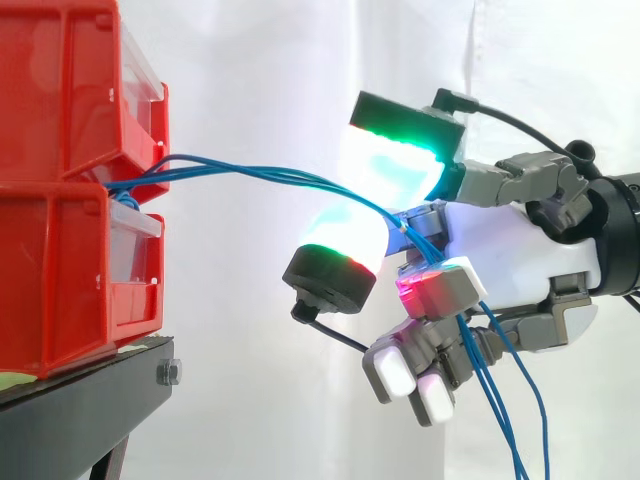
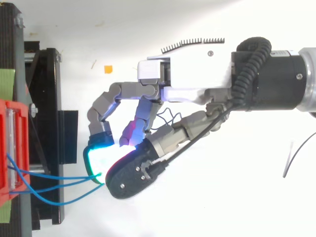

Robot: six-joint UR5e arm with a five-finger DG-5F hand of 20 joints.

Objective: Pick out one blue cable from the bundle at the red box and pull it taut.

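Two red bins are stacked on the black stand at the left. A bundle of blue cables leaves the gap between the bins and runs right in a slight arc to my hand. My fingers are curled round the bundle, with glowing green and cyan fingertips above and in front of it. Below the hand the loose ends hang down to the lower edge. From above, three blue cables fan from the red bin to the hand, the lowest one sagging.
The black stand juts out beside the bins, close to my fingertips. A small orange scrap lies on the white floor. A thin dark wire lies at the right. A white curtain hangs behind.
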